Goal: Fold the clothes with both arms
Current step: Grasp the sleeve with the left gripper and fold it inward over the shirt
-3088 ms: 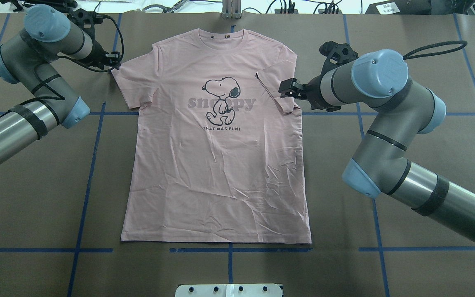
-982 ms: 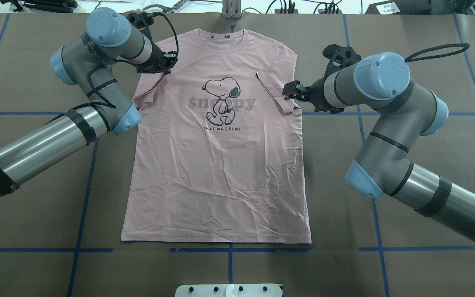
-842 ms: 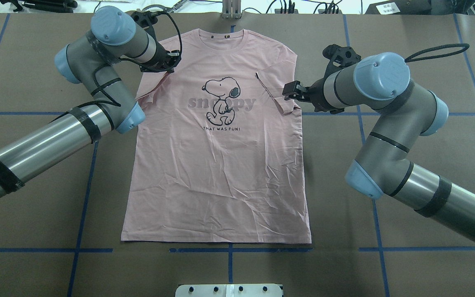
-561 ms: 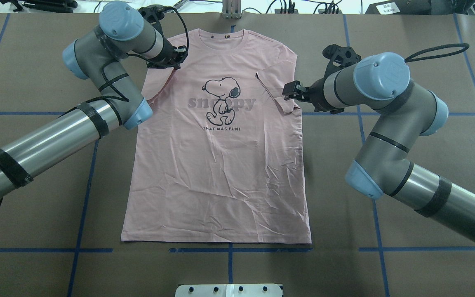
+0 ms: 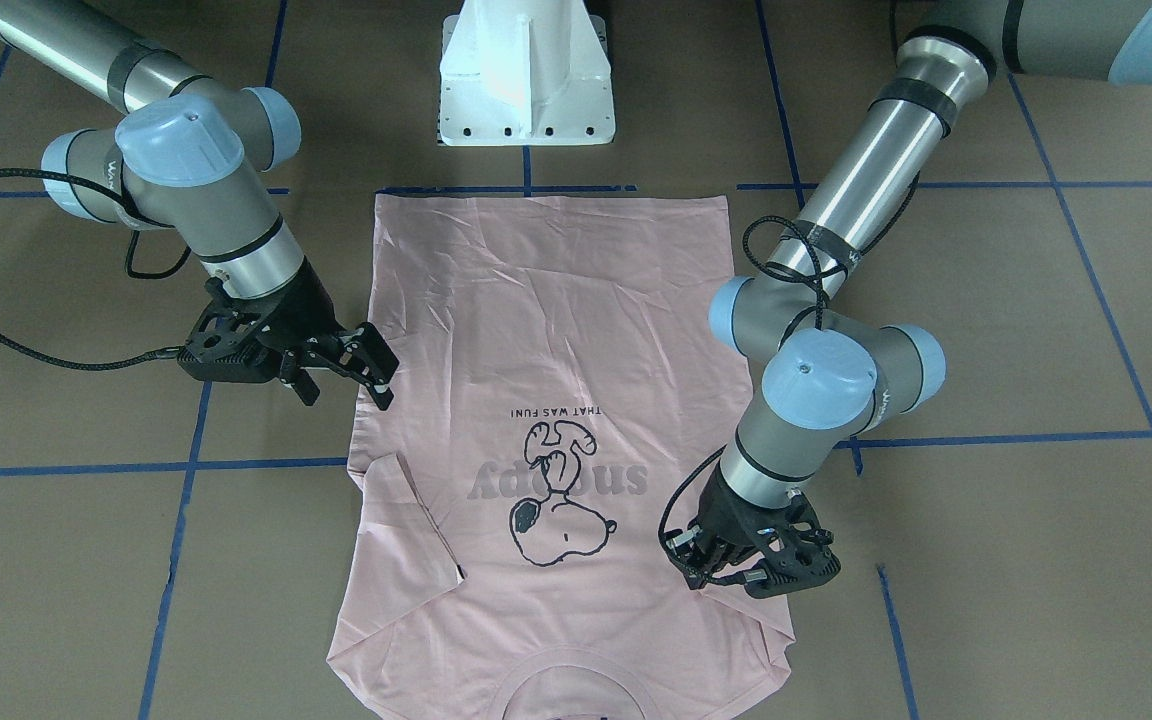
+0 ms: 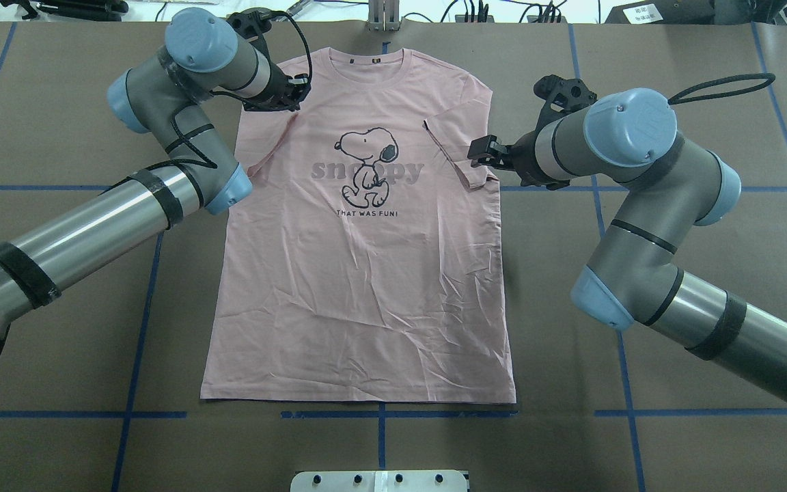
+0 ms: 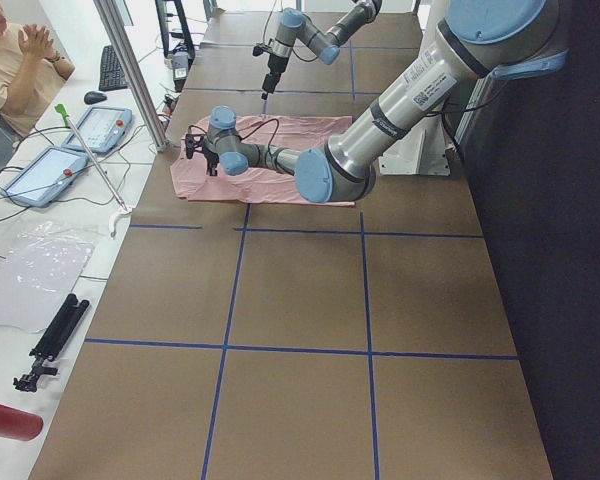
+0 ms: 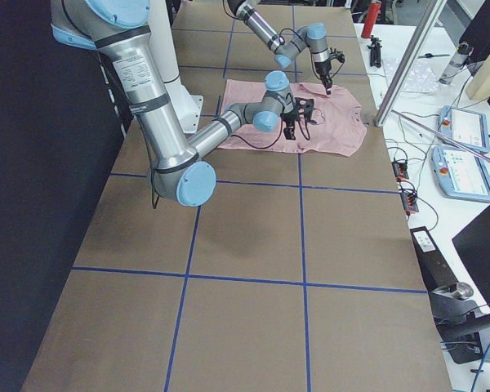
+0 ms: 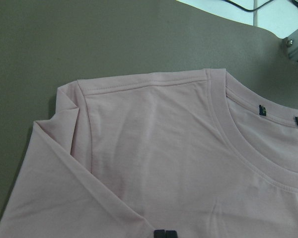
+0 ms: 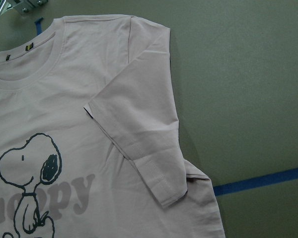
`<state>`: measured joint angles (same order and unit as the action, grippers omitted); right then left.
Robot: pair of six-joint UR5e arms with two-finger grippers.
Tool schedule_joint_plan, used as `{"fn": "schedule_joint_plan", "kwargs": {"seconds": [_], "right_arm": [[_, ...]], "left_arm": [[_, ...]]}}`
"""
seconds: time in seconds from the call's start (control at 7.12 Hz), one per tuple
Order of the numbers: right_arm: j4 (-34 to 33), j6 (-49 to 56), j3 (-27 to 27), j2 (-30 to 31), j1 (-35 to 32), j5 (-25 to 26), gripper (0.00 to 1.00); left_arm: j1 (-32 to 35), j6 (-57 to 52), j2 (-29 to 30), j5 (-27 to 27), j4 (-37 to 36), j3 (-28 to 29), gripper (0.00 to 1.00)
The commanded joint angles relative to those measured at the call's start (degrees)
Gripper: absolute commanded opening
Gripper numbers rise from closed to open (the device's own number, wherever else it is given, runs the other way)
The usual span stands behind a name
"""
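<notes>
The T-shirt (image 6: 366, 294) is pale pink, with a dark cartoon print (image 6: 367, 164) and grey lettering (image 6: 325, 171). The table (image 6: 59, 342) is brown with blue lines (image 6: 59, 414). The left arm (image 6: 93, 232) and the right arm (image 6: 708, 307) are silver-grey with light blue caps. The base (image 5: 526, 70) is white.

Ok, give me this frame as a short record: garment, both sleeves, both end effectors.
garment: pink Snoopy T-shirt, flat, print up, on brown table
right sleeve: folded in over the chest
left sleeve: partly folded inward
left end effector: shut on left sleeve, above the shoulder area
right end effector: open, at the folded right sleeve's outer edge
</notes>
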<state>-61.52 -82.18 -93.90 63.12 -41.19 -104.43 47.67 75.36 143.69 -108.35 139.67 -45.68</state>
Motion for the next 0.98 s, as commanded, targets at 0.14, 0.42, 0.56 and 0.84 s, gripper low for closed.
{"fn": "schedule_joint_plan", "kwargs": {"seconds": [0.14,0.42,0.56,0.84], "right_arm": [[0.0,-0.1,-0.3,-0.2,0.4,0.4,1.0],[-0.1,-6.4,-3.6,0.8,3.8,0.3,1.0],[-4.0,-14.9,-8.4,1.0,6.7,0.4,0.98],[-24.6,-18.1,-20.9,1.0,19.9,10.6,0.99]], "left_arm": [[-0.2,4.6,-6.1,-0.5,-0.4,-12.8,0.59],[-3.4,6.8,-14.4,-1.7,-1.1,-26.2,0.61],[-4.4,7.0,-18.2,-1.8,-1.4,-30.2,0.62],[-4.6,7.2,-22.5,-4.5,-1.5,-34.9,0.62]]}}
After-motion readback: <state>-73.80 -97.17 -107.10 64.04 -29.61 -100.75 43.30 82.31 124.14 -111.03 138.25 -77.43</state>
